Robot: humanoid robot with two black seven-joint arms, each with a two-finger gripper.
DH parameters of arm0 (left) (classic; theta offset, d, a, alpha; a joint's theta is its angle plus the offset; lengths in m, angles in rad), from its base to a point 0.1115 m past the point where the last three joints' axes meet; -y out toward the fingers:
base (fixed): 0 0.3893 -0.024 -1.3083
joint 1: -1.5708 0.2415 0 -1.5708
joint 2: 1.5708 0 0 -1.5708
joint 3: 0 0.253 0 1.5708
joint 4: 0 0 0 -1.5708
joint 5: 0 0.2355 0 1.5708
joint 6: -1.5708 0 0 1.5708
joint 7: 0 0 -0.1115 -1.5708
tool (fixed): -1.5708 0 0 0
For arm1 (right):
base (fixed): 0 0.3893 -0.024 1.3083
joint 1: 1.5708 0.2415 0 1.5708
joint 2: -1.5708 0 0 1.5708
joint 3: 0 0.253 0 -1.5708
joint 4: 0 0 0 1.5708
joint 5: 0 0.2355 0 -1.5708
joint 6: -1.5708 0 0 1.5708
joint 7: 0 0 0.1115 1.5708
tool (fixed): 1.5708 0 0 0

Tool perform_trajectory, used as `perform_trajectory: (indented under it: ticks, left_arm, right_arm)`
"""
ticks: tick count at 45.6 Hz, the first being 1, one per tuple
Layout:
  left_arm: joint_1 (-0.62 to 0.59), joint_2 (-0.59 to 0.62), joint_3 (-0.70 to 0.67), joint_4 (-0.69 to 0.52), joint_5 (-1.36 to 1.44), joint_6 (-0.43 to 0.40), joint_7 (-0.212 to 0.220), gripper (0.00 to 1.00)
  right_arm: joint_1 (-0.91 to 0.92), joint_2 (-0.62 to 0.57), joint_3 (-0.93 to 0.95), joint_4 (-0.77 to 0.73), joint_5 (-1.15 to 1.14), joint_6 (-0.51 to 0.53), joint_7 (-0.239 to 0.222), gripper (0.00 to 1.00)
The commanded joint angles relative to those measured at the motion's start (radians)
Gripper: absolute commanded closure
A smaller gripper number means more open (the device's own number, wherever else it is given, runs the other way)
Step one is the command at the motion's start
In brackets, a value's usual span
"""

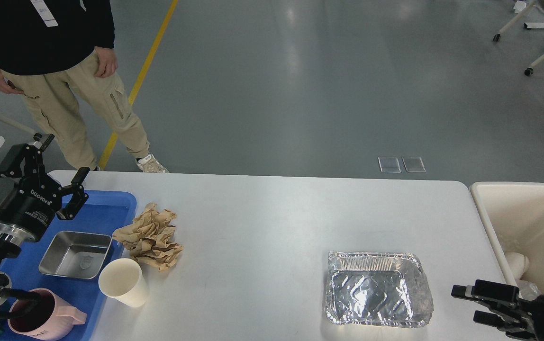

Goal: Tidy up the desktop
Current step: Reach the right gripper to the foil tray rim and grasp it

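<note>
On the desktop (272, 213): tray (106, 208) at my left holding a steel pan (76, 255) and mug (44, 319); just right, crumpled paper (149, 237) behind 1 cup (122, 282); foil container (377, 289) right; bin (528, 222) beyond the right edge

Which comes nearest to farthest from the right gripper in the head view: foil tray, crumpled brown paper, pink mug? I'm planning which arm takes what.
From the right gripper, at the lower right over the desktop:
1. Foil tray, just to its left.
2. Crumpled brown paper, far across on the left side.
3. Pink mug, on the blue tray at the far left.
</note>
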Motion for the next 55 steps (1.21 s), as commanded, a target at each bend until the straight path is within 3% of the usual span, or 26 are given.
perform_trajectory:
  ticks: [1, 21, 33, 55]
  left_arm:
    - [0.007, 0.000, -0.003, 0.004, 0.000, -0.002, -0.002, 0.03]
    - [0.038, 0.009, -0.020, 0.005, 0.000, -0.012, -0.016, 0.03]
    - [0.061, 0.009, -0.033, 0.004, 0.000, -0.020, -0.031, 0.03]
    - [0.065, 0.008, -0.043, 0.004, 0.000, -0.020, -0.034, 0.03]
  right_arm:
    - [0.035, 0.057, -0.002, -0.029, -0.079, 0.008, 0.023, 0.00]
    - [0.090, 0.269, -0.010, -0.272, -0.116, 0.015, 0.061, 0.00]
    - [0.094, 0.296, -0.010, -0.325, -0.116, 0.028, 0.089, 0.00]
    - [0.080, 0.322, -0.028, -0.445, -0.113, 0.028, 0.086, 0.00]
